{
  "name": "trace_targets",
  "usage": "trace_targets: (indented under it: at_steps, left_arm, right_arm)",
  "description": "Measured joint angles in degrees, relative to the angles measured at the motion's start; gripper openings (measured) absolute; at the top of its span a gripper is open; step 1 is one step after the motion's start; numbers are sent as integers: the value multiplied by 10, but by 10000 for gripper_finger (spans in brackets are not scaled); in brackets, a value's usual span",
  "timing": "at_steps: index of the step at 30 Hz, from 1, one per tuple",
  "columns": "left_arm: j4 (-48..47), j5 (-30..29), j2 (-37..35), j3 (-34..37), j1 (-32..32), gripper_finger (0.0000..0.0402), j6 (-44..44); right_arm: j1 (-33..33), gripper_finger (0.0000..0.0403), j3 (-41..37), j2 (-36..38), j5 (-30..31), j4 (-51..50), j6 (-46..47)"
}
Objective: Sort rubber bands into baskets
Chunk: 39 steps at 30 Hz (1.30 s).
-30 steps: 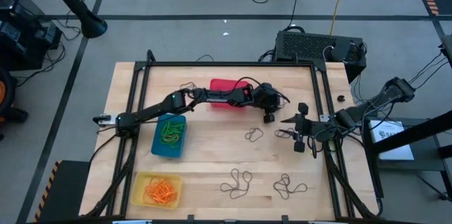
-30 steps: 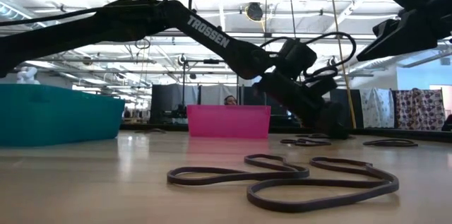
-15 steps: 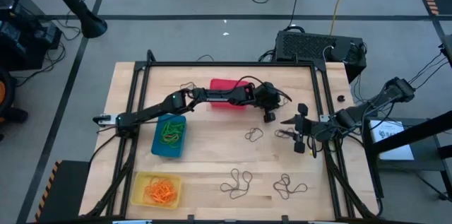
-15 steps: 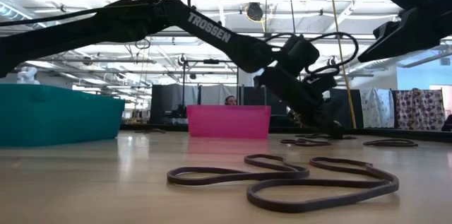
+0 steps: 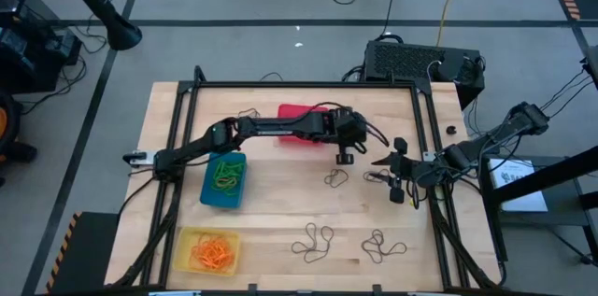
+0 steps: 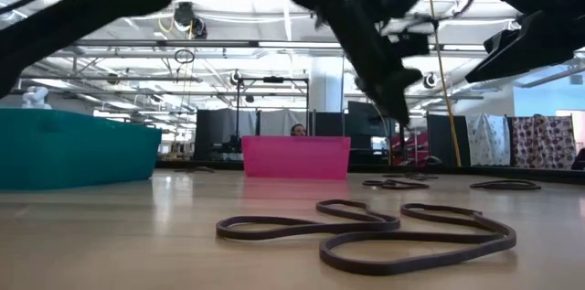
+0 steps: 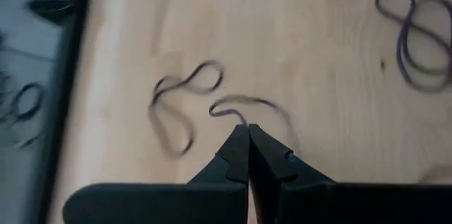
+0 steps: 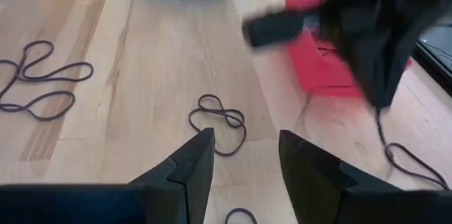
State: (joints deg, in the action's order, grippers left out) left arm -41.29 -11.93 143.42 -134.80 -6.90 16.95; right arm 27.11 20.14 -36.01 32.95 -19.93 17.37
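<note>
My left gripper (image 5: 344, 157) hangs above the table just in front of the red basket (image 5: 291, 112). It is shut on a thin dark rubber band (image 7: 233, 104); it also shows high in the low view (image 6: 402, 118). My right gripper (image 5: 383, 167) waits open and empty at the table's right side, its fingers apart in the right wrist view (image 8: 246, 160). The blue basket (image 5: 224, 180) holds green bands. The yellow basket (image 5: 207, 250) holds orange bands. Other dark bands lie flat on the table at the centre (image 5: 334, 178), near the front (image 5: 316, 240) and at the front right (image 5: 381, 247). My left gripper pinches the dark band between its two shut fingertips (image 7: 247, 139), coming from above and pointing down. The band trails as a thin slack strand (image 8: 380, 128) below the fingers. Whether its lower end still lies on the table, I cannot tell.
A black metal frame (image 5: 187, 100) borders the wooden table. More dark bands lie beside my right gripper (image 5: 377, 176) and left of the red basket (image 5: 248, 114). A black box (image 5: 420, 61) and cables stand beyond the far right corner.
My left gripper has shut, risen from the table surface and moved a little toward the table's left edge. The dark band has come up with it.
</note>
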Motion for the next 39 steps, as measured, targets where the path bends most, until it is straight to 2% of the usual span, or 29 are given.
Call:
trace_targets:
  at_steps: [7, 13, 16, 20, 22, 26, 29, 33, 35, 39]
  left_arm:
    - [-131, -76, -61, -1, 1, 0, -18]
    - [-255, -127, -96, -1, 2, 0, -66]
    - [-309, -157, -103, -1, -3, 0, -90]
    - [-378, -233, -104, -1, -11, 0, -117]
    - [-402, -254, -104, -1, -17, 0, -132]
    - [-416, -260, -104, -1, -37, 0, -137]
    - [-418, -293, -104, -1, -50, 0, -141]
    - [-420, -273, -104, -1, -69, 0, -141]
    - [-417, -233, -104, -1, -75, 0, -135]
    - [-404, -111, -104, -1, -77, 0, -107]
  right_arm:
    - [0, 153, 0, 0, 5, 6, 0]
    - [0, 153, 0, -8, 62, 19, -9]
    - [0, 153, 0, -13, 63, 19, -15]
    - [0, 153, 0, -21, 63, 22, -18]
    - [0, 153, 0, -25, 63, 25, -20]
    - [0, 153, 0, -32, 63, 26, -20]
    - [0, 153, 0, -36, 63, 25, -22]
    - [-1, 153, 0, -42, 64, 24, -26]
    - [-1, 153, 0, -45, 65, 26, -32]
    - [-2, 153, 0, -47, 65, 26, -44]
